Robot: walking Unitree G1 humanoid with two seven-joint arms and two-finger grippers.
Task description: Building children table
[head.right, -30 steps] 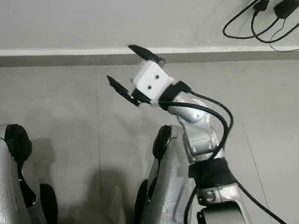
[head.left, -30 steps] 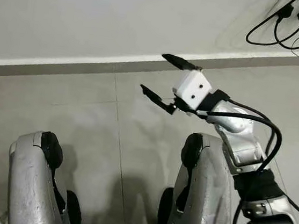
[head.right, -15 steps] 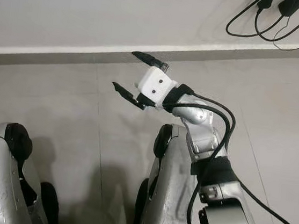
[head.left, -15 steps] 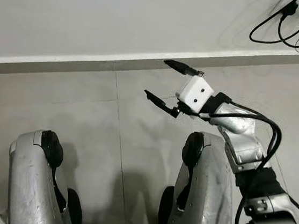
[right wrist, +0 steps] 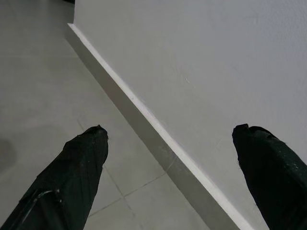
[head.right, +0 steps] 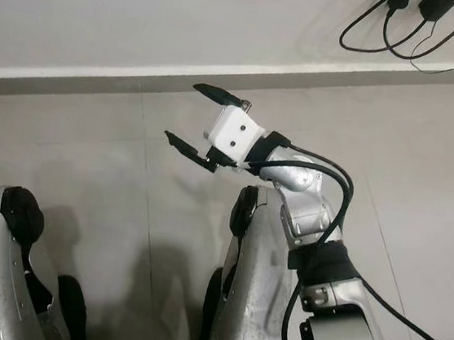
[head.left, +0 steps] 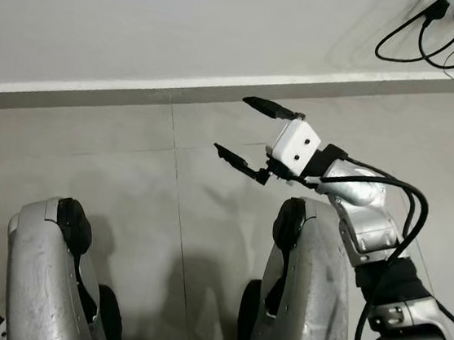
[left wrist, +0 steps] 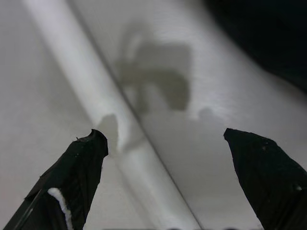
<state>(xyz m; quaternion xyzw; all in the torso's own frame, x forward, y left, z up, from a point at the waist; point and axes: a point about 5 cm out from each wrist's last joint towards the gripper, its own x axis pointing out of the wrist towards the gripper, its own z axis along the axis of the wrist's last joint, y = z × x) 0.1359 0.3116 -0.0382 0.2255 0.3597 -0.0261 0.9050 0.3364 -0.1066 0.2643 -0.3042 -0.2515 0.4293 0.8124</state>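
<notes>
My right gripper [head.left: 232,125] is raised in front of me above the grey tiled floor, close to the skirting board [head.left: 137,92]. It is open, its two black fingers wide apart with nothing between them. In the right wrist view the right gripper [right wrist: 170,129] points at the white wall and the skirting board [right wrist: 144,120]. My left gripper [left wrist: 162,133] hangs low, open and empty, over a pale surface with shadows. No table parts can be seen.
My two silver legs [head.left: 43,272] [head.left: 303,294] take up the lower part of the head views. Black cables [head.left: 439,38] hang on the wall at the upper right. Bare tiled floor [head.left: 113,165] lies ahead up to the wall.
The right gripper has wavered slightly in place and stays open. The head view has shifted a little.
</notes>
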